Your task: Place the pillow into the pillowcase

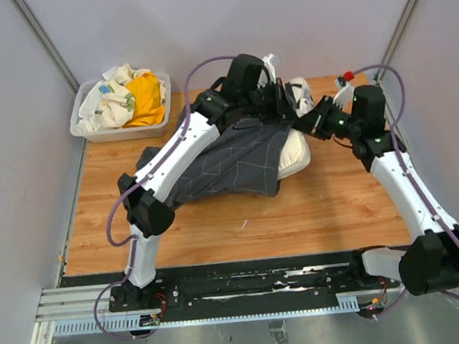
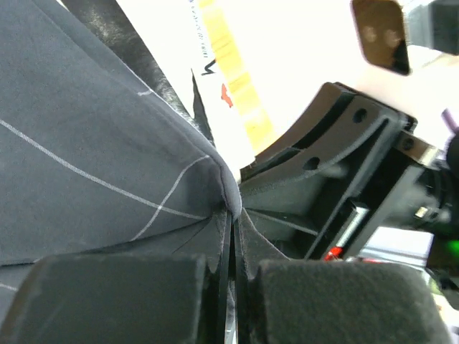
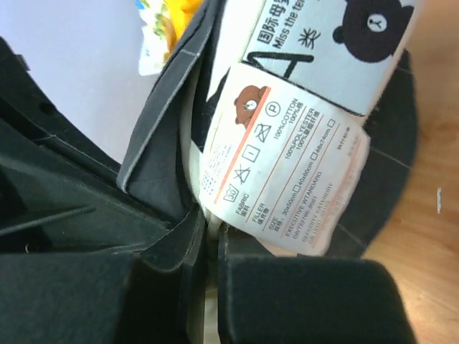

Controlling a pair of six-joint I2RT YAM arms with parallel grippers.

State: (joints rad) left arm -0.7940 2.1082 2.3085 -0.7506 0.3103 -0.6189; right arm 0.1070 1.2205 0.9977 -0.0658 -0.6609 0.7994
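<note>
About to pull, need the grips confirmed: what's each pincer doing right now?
Left pincer: closed, pinching the pillowcase fabric.
Right pincer: closed, apparently on the pillowcase edge.

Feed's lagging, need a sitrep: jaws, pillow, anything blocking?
Left gripper, right gripper: jaws shut on pillowcase edge. Pillow partly inside, one end sticking out. No obstruction seen.

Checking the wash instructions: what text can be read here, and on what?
"Miss the te", cut off, beside cropped Chinese characters: bear tag.
"100%COTTON", "100%POLYESTER", "FILLER": care label.
Care label's fine print: too small to read.
Yellow-striped tag in the left wrist view: blurred.
</note>
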